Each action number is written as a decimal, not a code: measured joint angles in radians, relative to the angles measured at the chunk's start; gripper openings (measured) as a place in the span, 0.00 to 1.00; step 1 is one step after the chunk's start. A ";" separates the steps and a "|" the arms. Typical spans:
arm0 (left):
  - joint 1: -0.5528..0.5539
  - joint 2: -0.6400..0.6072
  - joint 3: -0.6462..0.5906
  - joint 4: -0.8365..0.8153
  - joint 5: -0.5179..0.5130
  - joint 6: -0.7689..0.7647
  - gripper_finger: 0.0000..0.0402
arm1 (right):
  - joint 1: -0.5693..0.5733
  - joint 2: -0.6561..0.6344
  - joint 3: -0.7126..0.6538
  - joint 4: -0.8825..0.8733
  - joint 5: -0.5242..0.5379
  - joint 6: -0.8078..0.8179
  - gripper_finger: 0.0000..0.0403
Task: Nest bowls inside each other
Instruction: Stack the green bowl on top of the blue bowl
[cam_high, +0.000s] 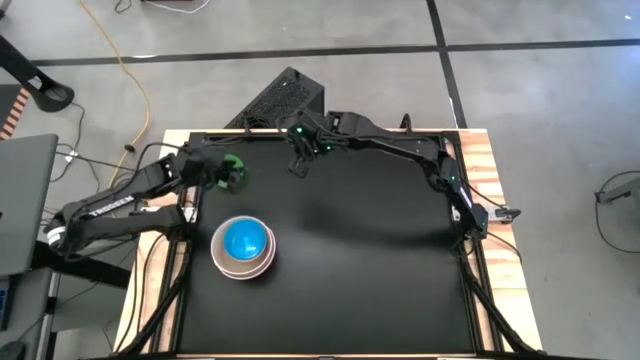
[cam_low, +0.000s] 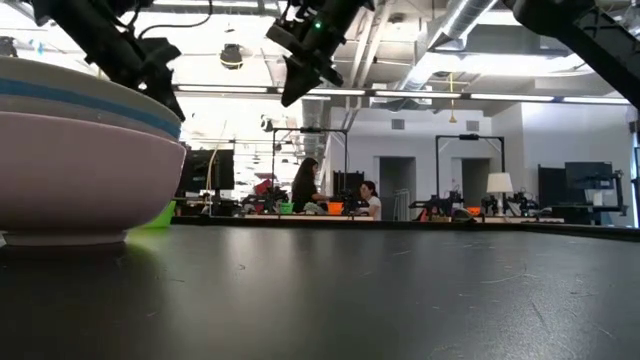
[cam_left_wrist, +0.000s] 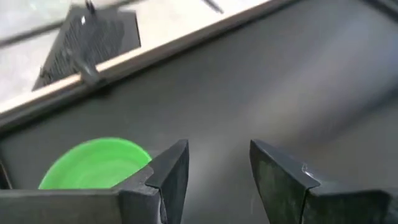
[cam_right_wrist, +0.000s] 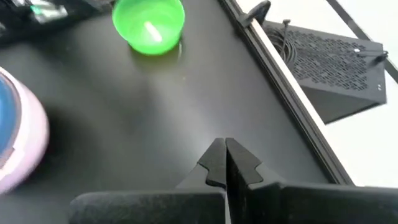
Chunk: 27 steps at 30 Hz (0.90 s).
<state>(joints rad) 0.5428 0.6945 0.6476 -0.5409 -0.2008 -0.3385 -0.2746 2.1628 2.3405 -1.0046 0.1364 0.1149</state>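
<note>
A stack of nested bowls (cam_high: 243, 246) stands on the black table at the near left, a pink bowl (cam_low: 80, 175) outermost and a blue one (cam_high: 245, 239) inside. A small green bowl (cam_high: 234, 170) sits upright on its base at the far left. My left gripper (cam_left_wrist: 217, 168) hovers open just beside the green bowl (cam_left_wrist: 93, 165), with nothing between its fingers. My right gripper (cam_right_wrist: 225, 158) is shut and empty, raised above the table near the far edge (cam_high: 298, 165); its wrist view shows the green bowl (cam_right_wrist: 149, 25) farther off.
A black perforated box (cam_high: 282, 98) lies on the floor just beyond the table's far edge. The table's wooden rim (cam_high: 480, 160) frames the black mat. The middle and right of the mat (cam_high: 380, 280) hold no objects. People sit at desks in the room behind (cam_low: 335, 195).
</note>
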 joint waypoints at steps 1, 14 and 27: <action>0.011 0.012 0.000 -0.008 0.010 -0.002 0.40 | -0.003 0.000 0.000 -0.011 0.000 -0.009 0.03; 0.118 0.234 0.000 -0.076 0.005 -0.036 0.40 | -0.014 -0.005 0.000 -0.046 -0.019 -0.046 0.03; 0.129 0.417 0.000 -0.068 0.006 -0.002 0.40 | -0.014 -0.006 -0.039 -0.056 -0.035 -0.063 0.03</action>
<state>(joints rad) 0.6720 1.1118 0.6476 -0.6089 -0.1946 -0.3409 -0.2886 2.1571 2.3019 -1.0605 0.1017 0.0516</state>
